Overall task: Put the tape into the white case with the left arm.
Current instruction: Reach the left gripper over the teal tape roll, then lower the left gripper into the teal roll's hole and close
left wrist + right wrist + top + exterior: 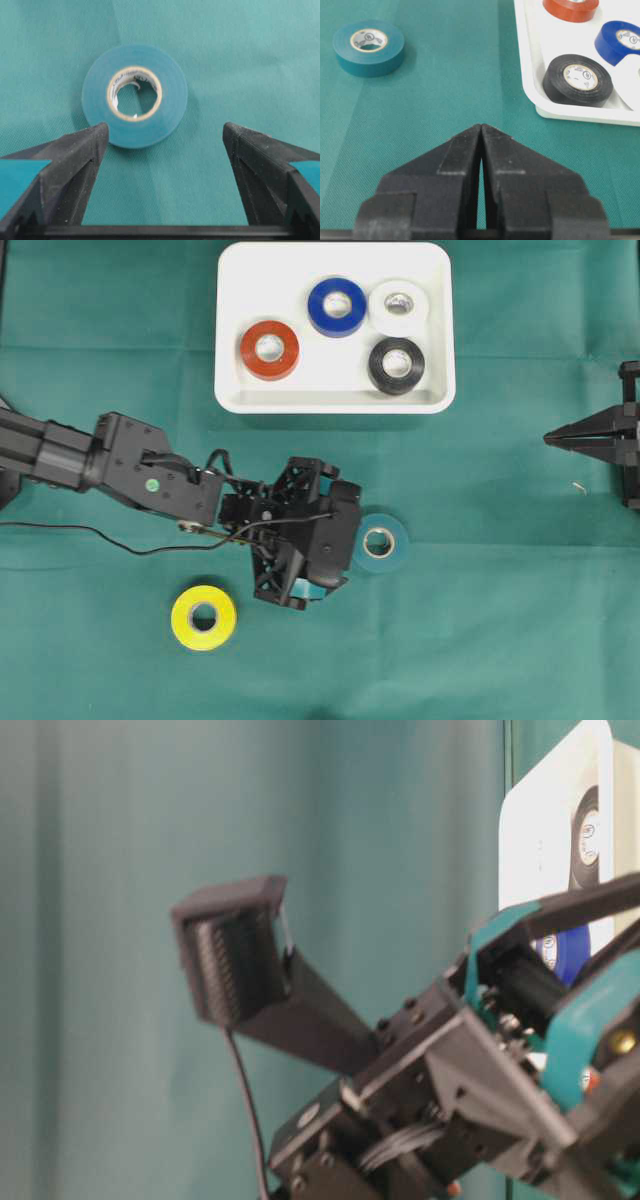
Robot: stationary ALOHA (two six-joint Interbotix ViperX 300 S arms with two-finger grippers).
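Tape is the job, and four rolls already lie in the white case (335, 400) at the far edge of the green cloth (500, 640): a red roll (269, 349), a blue roll (337, 306), a white roll (399, 307) and a black roll (396, 365). Two remain outside, so the task looks about two-thirds done.

Nearest, toward the cloth's front edge, the yellow roll (203, 617) lies flat with open cloth all round it. Just beyond it, mid-cloth, the left gripper (165, 137) hovers with its fingers spread as wide as they go, holding nothing. The teal roll (135, 95) lies flat just ahead of the fingertips, nearer the left finger (75, 155) than the right, and not yet between them; it reads as the next pick.

Between that roll and the case's near rim the cloth is bare, so the carry has room. Inside the case, free floor shows at the far left corner and along the near rim between the red and black rolls.

At the cloth's right edge, the right gripper (481, 131) sits closed and empty, well apart.
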